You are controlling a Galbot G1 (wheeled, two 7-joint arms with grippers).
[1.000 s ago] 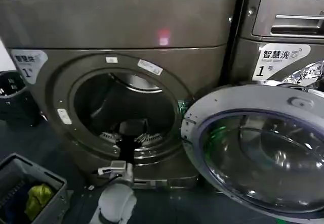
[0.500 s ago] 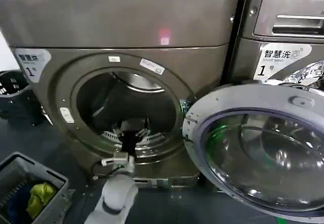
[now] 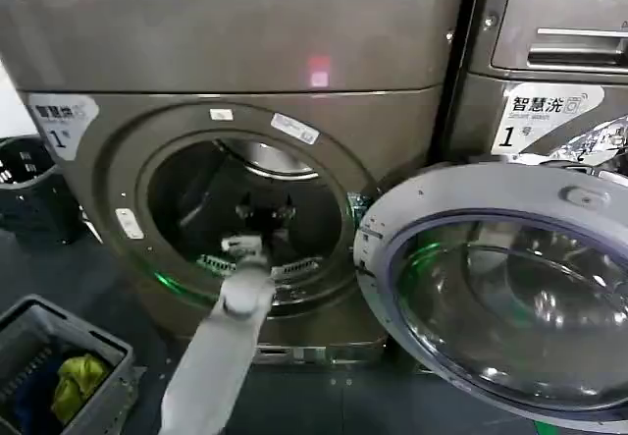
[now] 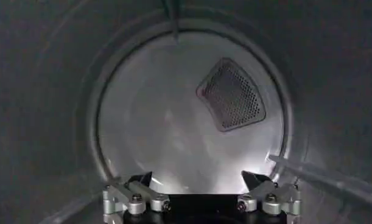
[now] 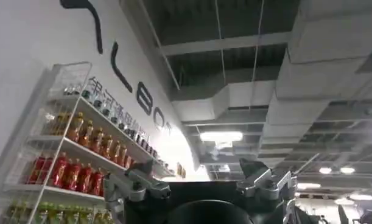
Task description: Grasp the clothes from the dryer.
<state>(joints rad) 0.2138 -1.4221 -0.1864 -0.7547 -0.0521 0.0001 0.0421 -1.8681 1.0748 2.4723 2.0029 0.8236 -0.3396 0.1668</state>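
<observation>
1. A basket point(image 3: 39, 322) sits on the floor at far left, holding a yellow-green cloth point(image 3: 77, 381); it is well apart from the work.
2. The dryer point(image 3: 226, 52) stands with its door point(image 3: 491, 288) swung open to the right. The clothes cannot be made out in its drum point(image 4: 186, 128); the back wall and vent point(image 4: 231, 94) look bare, so they probably lie low, below the left wrist view.
3. Such a garment is judged light, soft and limp: pinch a raised fold, not a flat spread.
4. The left gripper point(image 3: 257, 217) reaches through the porthole, arm stretched straight in, jaws spread wide and empty.
5. The right gripper point(image 5: 201, 182) points up at the ceiling, jaws apart, idle.
</observation>
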